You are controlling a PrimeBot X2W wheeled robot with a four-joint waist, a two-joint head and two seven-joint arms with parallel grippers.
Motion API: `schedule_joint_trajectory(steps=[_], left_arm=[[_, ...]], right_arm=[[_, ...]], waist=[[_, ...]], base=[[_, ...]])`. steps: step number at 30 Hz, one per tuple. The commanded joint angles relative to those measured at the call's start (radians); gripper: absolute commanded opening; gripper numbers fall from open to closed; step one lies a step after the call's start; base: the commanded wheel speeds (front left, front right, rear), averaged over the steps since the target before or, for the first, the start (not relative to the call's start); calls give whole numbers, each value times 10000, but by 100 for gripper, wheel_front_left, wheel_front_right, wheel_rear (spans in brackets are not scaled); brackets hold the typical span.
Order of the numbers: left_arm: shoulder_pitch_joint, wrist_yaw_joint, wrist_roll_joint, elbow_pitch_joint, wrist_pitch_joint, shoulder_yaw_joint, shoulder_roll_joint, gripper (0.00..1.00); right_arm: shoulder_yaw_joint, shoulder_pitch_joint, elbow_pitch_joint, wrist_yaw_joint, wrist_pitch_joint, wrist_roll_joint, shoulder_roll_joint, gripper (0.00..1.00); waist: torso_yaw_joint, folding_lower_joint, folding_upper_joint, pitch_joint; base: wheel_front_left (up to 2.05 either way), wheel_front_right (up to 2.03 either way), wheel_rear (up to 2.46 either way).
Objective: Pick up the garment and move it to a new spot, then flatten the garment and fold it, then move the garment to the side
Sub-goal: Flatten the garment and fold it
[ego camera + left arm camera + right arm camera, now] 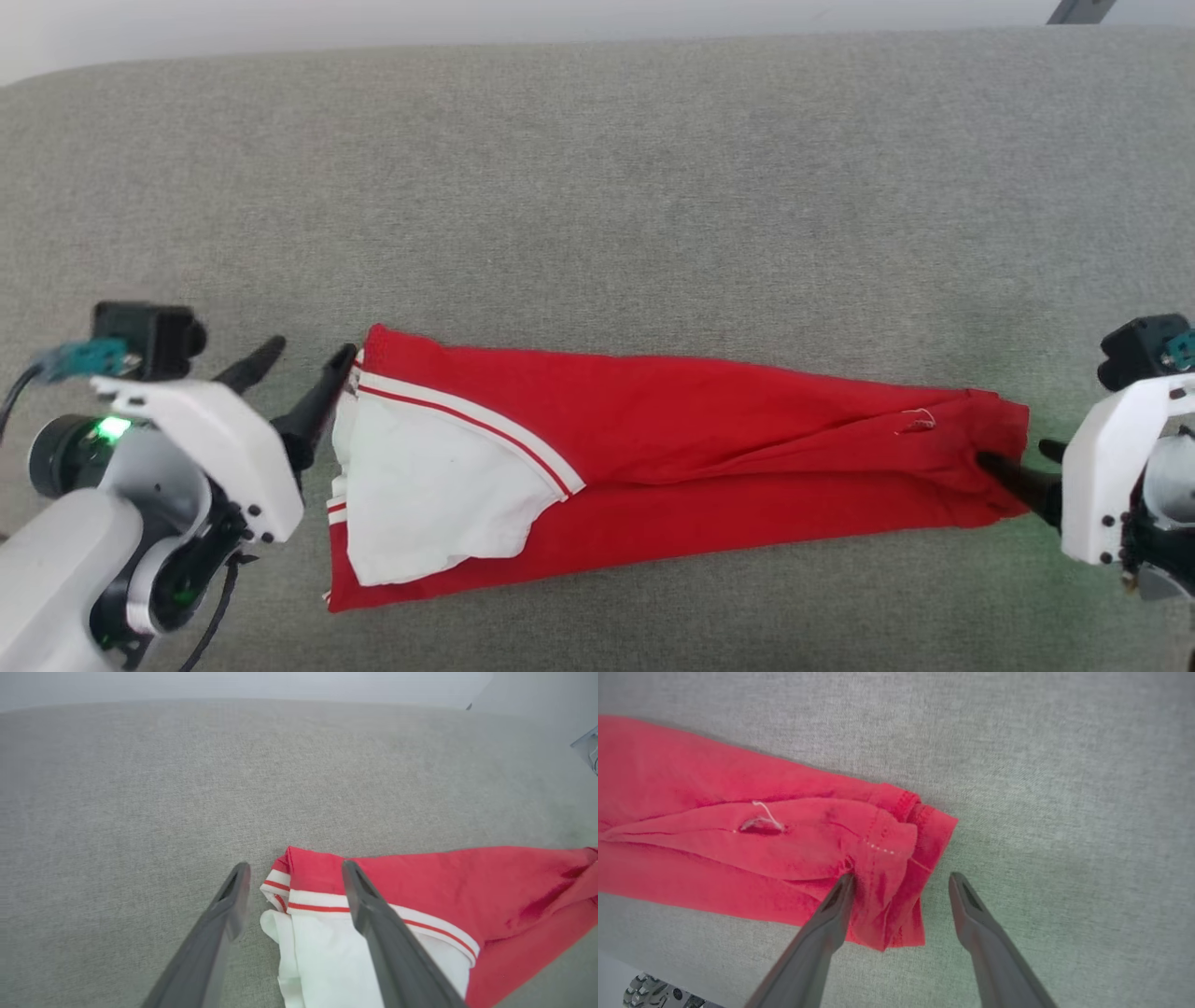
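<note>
The garment (672, 439), a red T-shirt with white sleeves and white stripes, lies in a long folded band across the grey surface. Its white sleeve (429, 485) rests on top at the left end. My left gripper (313, 355) stands open at the left end, one finger beside the striped edge (299, 896) and the other over the cloth. At the right end my right gripper (1013, 455) is open, one finger on the red hem (896, 858) and the other off the cloth. Nothing is held.
A grey fabric surface (597, 187) stretches wide behind and around the shirt. A pale wall runs along the far edge (373, 23). Part of a dark wheel (654, 994) shows at the lower left of the right wrist view.
</note>
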Motion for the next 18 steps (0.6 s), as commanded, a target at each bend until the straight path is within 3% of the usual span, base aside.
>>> schedule_joint_trajectory(steps=[1, 8, 12, 14, 15, 18], left_arm=[[249, -9, 76, 8, -396, 136, -46, 100], [1262, -280, 339, 306, -2957, 669, -287, 100], [1702, -538, 488, 762, -3850, 975, -538, 100], [1915, -689, 530, 971, -4050, 1281, -820, 100], [2047, -770, 638, 1061, -4102, 1445, -936, 100], [2294, -917, 859, 1177, -4143, 1968, -1305, 100]], right_arm=[[61, -37, 120, -2, 4, 26, 91, 100], [776, -746, 1441, -2, -298, 320, 253, 100], [1441, -1131, 2305, -1, -333, 565, 397, 100], [1800, -1294, 2667, 1, -247, 728, 399, 38], [1958, -1386, 2739, 1, -329, 803, 405, 0], [2057, -1533, 3015, -1, -444, 949, 351, 0]], waist=[[56, 0, 0, 16], [424, 0, 0, 134], [637, 0, 0, 179], [725, 0, 0, 209], [761, 0, 0, 218], [828, 0, 0, 225]], base=[[0, 0, 0], [0, 0, 0], [0, 0, 0], [0, 0, 0], [0, 0, 0], [0, 0, 0]])
